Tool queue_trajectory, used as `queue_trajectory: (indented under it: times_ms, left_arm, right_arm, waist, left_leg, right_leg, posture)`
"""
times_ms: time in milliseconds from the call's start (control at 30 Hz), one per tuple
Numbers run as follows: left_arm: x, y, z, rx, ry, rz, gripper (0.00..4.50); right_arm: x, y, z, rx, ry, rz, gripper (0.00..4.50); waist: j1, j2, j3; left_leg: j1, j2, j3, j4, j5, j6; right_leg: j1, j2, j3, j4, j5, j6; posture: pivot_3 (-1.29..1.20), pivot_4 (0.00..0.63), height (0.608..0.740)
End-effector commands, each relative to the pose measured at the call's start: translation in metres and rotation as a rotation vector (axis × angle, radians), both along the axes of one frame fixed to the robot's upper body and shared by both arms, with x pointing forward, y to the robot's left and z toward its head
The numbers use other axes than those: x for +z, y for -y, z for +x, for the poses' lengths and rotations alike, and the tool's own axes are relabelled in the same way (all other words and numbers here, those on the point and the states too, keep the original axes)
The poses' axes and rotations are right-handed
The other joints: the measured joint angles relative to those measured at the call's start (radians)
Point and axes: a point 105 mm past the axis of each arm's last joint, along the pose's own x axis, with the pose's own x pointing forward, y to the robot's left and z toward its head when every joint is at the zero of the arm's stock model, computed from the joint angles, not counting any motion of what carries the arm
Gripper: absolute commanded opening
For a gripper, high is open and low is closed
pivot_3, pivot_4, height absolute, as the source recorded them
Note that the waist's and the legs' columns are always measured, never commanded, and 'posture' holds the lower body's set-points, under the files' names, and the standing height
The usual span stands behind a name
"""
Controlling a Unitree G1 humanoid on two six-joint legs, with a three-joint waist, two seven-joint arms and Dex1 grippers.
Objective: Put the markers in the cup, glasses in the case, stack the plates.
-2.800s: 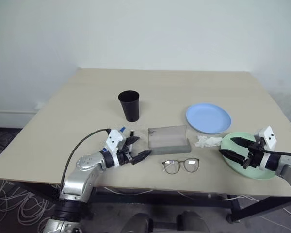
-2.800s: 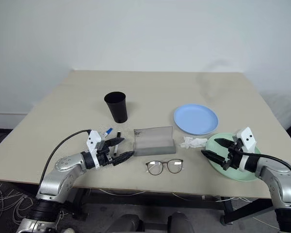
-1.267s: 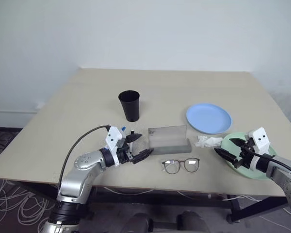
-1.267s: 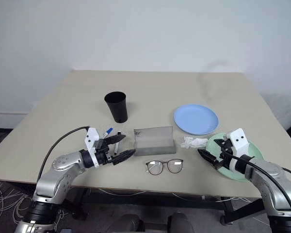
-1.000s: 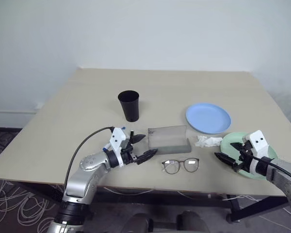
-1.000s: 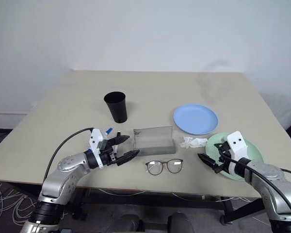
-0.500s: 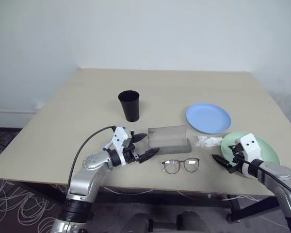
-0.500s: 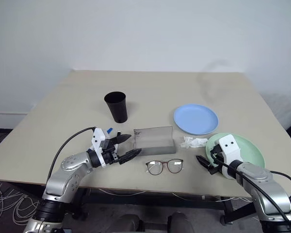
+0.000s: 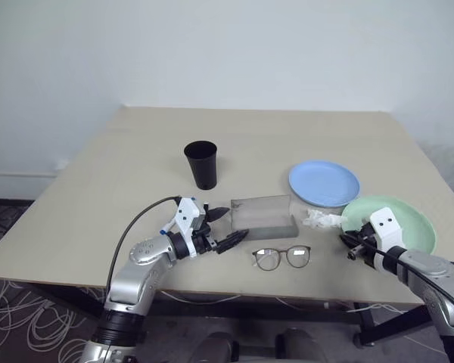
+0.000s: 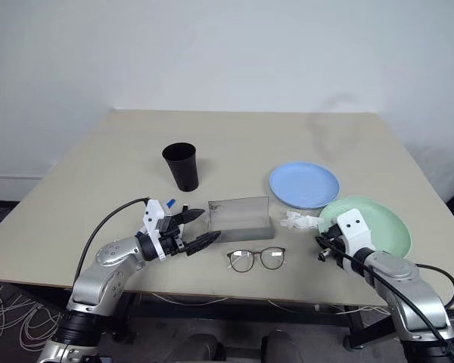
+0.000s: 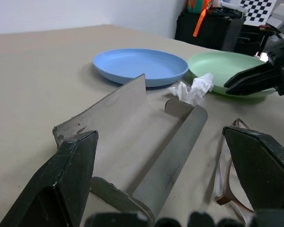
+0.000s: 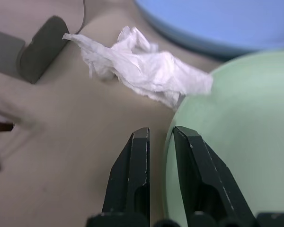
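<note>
The mint green plate [image 9: 397, 223] lies at the right front of the table, and my right gripper [image 9: 348, 246] is shut on its near left rim [image 12: 169, 142], one finger over the plate and one outside it. Just behind it sits the light blue plate [image 9: 324, 183]. My left gripper [image 9: 228, 228] hovers open left of the grey case [image 9: 263, 217], which lies open. The glasses [image 9: 281, 257] rest in front of the case. A marker's blue end [image 10: 169, 203] peeks out behind my left wrist. Farther back stands the black cup [image 9: 202, 164].
A crumpled white tissue [image 9: 323, 220] lies between the case and the green plate, touching the plate's rim. The table's front edge [image 9: 234, 291] runs just before the glasses. Dark equipment and a checkerboard [image 11: 258, 9] stand beyond the table.
My right gripper has gone from open to shut on the green plate's rim, and the plate now sits a little farther back. My left arm has moved a little toward the case.
</note>
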Motion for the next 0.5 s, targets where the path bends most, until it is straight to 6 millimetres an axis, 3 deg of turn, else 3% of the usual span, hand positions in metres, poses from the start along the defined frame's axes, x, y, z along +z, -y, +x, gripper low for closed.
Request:
queue_trajectory:
  times_ms: [33,500]
  left_arm:
    - [0.011,0.001,0.003,0.000,0.053,0.001,4.50]
    - [0.012,-0.001,0.005,0.009,0.061,0.007,4.50]
  right_arm:
    - [0.007,-0.001,0.007,-0.007,0.041,-0.018,0.80]
    - [0.006,0.014,0.016,-0.124,0.035,-0.066,0.80]
  waist:
    - [0.000,0.000,0.000]
    - [0.000,0.000,0.000]
  left_leg:
    - [0.000,0.000,0.000,0.000,0.000,0.000]
    - [0.000,0.000,0.000,0.001,0.000,0.000]
  right_leg:
    - [0.000,0.000,0.000,0.000,0.000,0.000]
    - [0.000,0.000,0.000,0.000,0.000,0.000]
  posture:
    - [0.00,0.000,0.740]
    - [0.00,0.000,0.740]
